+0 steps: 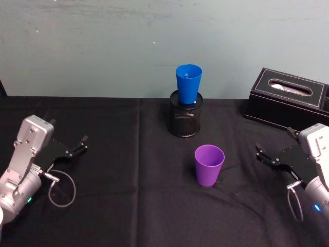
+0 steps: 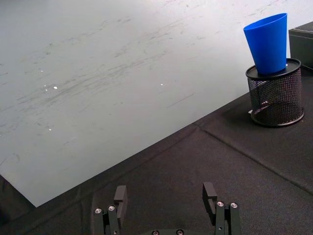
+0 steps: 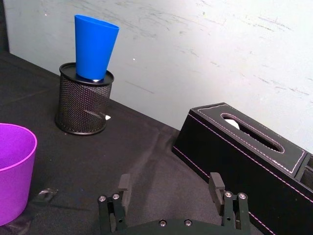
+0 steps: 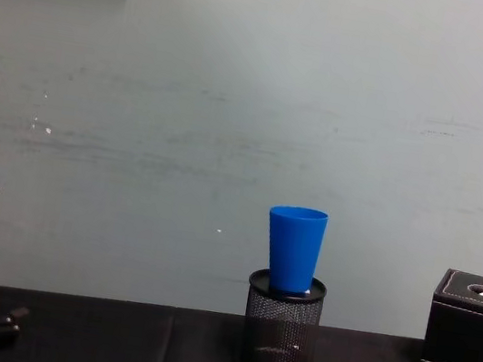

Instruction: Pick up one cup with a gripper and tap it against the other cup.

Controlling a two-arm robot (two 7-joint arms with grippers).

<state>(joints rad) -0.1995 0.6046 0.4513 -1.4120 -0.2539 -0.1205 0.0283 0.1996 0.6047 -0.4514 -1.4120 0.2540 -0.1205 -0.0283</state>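
— Left wrist view first: what is the left gripper (image 2: 165, 193) doing?
— Its jaws are spread wide with nothing between them. It hangs low over the black cloth (image 1: 128, 206) at the table's left side, well apart from both cups.
— And in the middle?
— A black mesh pen holder (image 1: 185, 121) stands toward the back, near the pale wall (image 1: 103, 46). The blue cup (image 1: 188, 82) sits on its closed top, mouth up, its base resting flat (so it stands above everything else on the table).
— Where is the purple cup (image 1: 209, 164)?
— Upright on the cloth, mouth up, in front of the holder and slightly to its right. It is near the holder but touches neither it nor the blue cup.
— Then the right side?
— The right gripper (image 3: 170, 181) hovers low over the cloth to the right of the purple cup, clear of it. Its jaws are also held wide apart and are empty. Behind it, at the back right, lies a black tissue box (image 1: 285, 100).
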